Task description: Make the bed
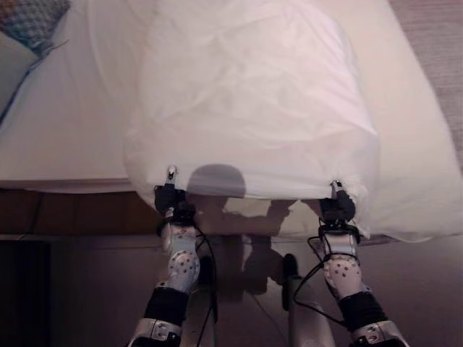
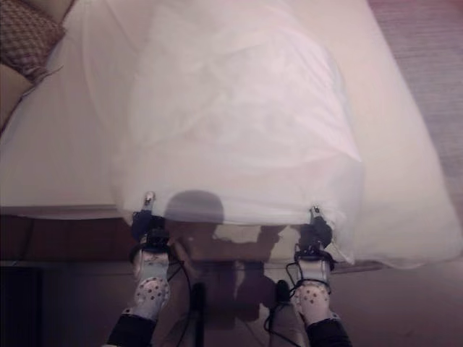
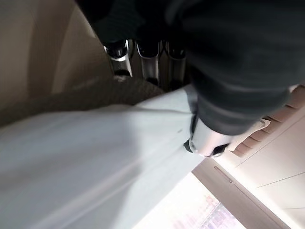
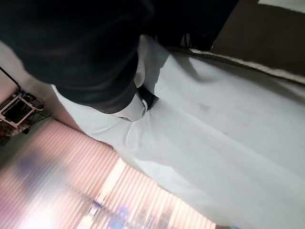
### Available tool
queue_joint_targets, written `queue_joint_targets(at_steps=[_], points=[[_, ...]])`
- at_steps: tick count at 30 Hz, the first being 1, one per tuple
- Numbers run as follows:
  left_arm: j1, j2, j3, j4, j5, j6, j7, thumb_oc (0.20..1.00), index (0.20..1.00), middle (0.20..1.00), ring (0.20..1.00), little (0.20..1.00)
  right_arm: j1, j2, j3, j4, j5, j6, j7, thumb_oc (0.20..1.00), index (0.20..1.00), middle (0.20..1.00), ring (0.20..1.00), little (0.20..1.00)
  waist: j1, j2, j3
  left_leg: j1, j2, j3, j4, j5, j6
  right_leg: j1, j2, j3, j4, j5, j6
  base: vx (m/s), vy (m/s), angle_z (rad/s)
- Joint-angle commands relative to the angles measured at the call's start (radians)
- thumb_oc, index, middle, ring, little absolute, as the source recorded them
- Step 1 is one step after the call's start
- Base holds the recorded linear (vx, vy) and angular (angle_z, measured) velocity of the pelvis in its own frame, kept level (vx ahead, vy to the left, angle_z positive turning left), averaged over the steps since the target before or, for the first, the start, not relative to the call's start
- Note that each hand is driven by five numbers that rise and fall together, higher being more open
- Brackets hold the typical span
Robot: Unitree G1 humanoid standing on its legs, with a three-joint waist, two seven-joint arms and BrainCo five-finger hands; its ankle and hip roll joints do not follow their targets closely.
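A white bed (image 1: pixel 65 137) is running away from the robot, its far end cut off at the top of both eye views. A white duvet (image 1: pixel 253 108) is billowing above it in a raised, rounded mound, hiding most of the mattress beneath. Its near edge is hanging lifted at the foot of the bed, pinched at two corners: the left hand (image 1: pixel 168 194) is clamped on one, the right hand (image 1: pixel 337 206) on the other. In the wrist views the cloth is passing between thumb and curled fingers, though the fingertips are probably buried in folds. A patterned cushion (image 1: pixel 32 20) is lying at the bed's far left, partly cropped.
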Motion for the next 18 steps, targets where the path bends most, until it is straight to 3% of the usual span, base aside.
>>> queue_joint_targets(at_steps=[1,3,6,11,13,14,15,18], points=[[0.026,0.149,0.172,-0.089,0.045,-0.147,0.041,0.200,0.200,0.200,0.200,0.200,0.019,-0.073,-0.088,0.011,-0.017,-0.113,-0.002,0.200,0.200,0.200,0.200,0.200,-0.013,-0.041,-0.051,0.066,-0.023,-0.013,-0.122,0.013,0.009,0.062,0.102,-0.041,-0.120,0.041,0.072,0.03,0.327,-0.42],[0.028,0.140,0.167,-0.085,0.064,-0.135,0.052,0.200,0.200,0.200,0.200,0.200,0.023,-0.078,-0.076,0.028,-0.020,-0.111,0.011,0.200,0.200,0.200,0.200,0.200,-0.023,-0.046,-0.042,0.119,-0.051,-0.008,-0.193,0.027,0.010,0.050,0.214,-0.034,-0.068,-0.014,0.052,0.05,0.228,-0.23],[0.026,0.129,0.161,-0.058,0.096,-0.122,0.076,0.200,0.200,0.200,0.200,0.200,0.022,-0.076,-0.058,0.052,-0.021,-0.104,0.026,0.200,0.200,0.200,0.200,0.200,-0.027,-0.051,-0.040,0.142,-0.076,0.008,-0.236,0.052,0.016,0.043,0.273,-0.016,-0.090,-0.010,0.034,0.04,0.077,-0.11],[0.025,0.100,0.157,-0.035,0.078,-0.118,0.094,0.200,0.200,0.200,0.200,0.200,0.032,-0.092,-0.045,0.072,-0.032,-0.083,0.034,0.200,0.200,0.200,0.200,0.200,-0.029,-0.026,-0.045,0.147,-0.077,0.022,-0.241,0.051,0.019,0.032,0.273,0.011,-0.108,0.007,0.041,0.03,-0.060,-0.06],[0.031,0.088,0.161,-0.024,0.075,-0.124,0.106,0.200,0.200,0.200,0.200,0.200,0.038,-0.101,-0.050,0.090,-0.043,-0.078,0.025,0.200,0.200,0.200,0.200,0.200,-0.028,-0.017,-0.044,0.129,-0.075,0.026,-0.190,0.046,0.004,0.044,0.272,0.006,-0.113,0.007,0.033,0.01,-0.165,0.10],[0.025,0.074,0.160,-0.021,0.057,-0.130,0.108,0.200,0.200,0.200,0.200,0.200,0.042,-0.106,-0.055,0.090,-0.047,-0.076,0.019,0.200,0.200,0.200,0.200,0.200,-0.029,-0.014,-0.038,0.113,-0.070,0.038,-0.129,0.066,-0.021,0.054,0.268,0.000,-0.111,0.003,0.023,-0.05,-0.288,0.17],[0.016,0.069,0.152,-0.001,0.070,-0.117,0.109,0.200,0.200,0.200,0.200,0.200,0.051,-0.122,-0.068,0.101,-0.061,-0.075,0.018,0.200,0.200,0.200,0.200,0.200,-0.034,-0.012,-0.019,0.050,-0.028,0.068,0.005,0.123,-0.070,0.078,0.257,-0.027,-0.107,-0.008,0.004,-0.05,-0.290,0.19],[0.019,0.068,0.157,0.024,0.091,-0.116,0.128,0.200,0.200,0.200,0.200,0.200,0.050,-0.132,-0.060,0.119,-0.077,-0.068,0.015,0.200,0.200,0.200,0.200,0.200,-0.028,-0.017,-0.016,0.019,-0.045,0.003,0.040,0.112,-0.065,0.079,0.268,-0.039,-0.093,-0.015,-0.007,-0.03,-0.201,0.74]])
